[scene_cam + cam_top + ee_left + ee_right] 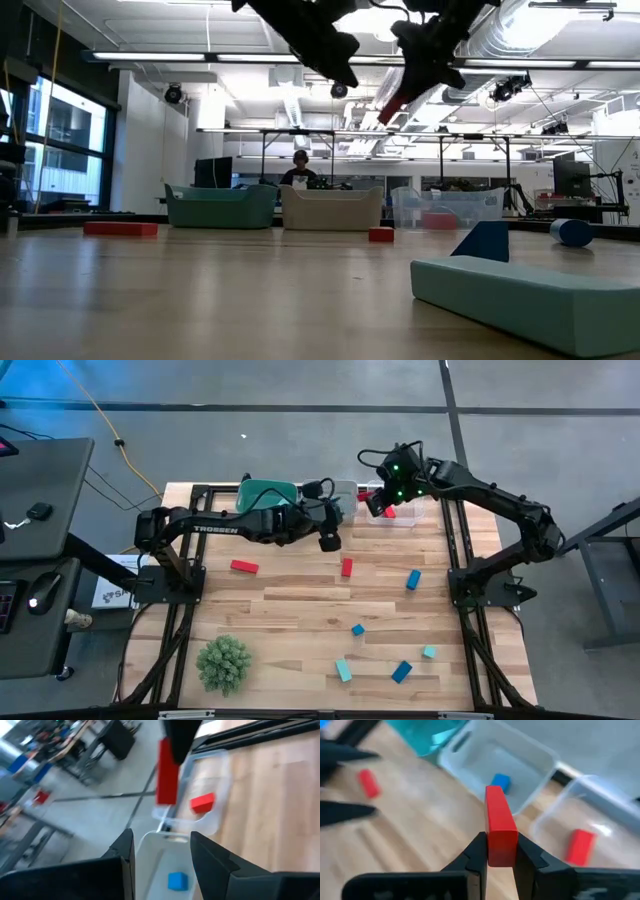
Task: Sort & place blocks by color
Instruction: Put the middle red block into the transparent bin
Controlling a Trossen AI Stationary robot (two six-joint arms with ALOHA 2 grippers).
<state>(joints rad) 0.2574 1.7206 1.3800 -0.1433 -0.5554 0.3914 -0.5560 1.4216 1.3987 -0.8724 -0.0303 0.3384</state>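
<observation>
My right gripper (500,840) is shut on a red bar (499,817), held high over the gap between the white bin (520,757) and the clear bin (600,805) at the table's far edge. A blue cube (177,881) lies in the white bin and a red block (202,803) lies in the clear bin. My left gripper (162,837) hangs open and empty above the white bin, next to the teal bin (266,492). Loose blocks lie on the table: red (244,567), red (346,567), blue (413,579), teal (343,670). My right gripper pinches the red bar's near end (500,854) between its two fingers, on its two long side faces. The fingers slant down from the table's right side and lie along the bar. The bar sticks out beyond the fingertips (392,108), tilted downward and lifted clear.
A green spiky ball (223,663) sits near the table's front left corner. More blue and teal blocks (401,672) lie at the front right. The black frame rails (470,590) run along both table sides. A person (298,170) sits beyond the bins.
</observation>
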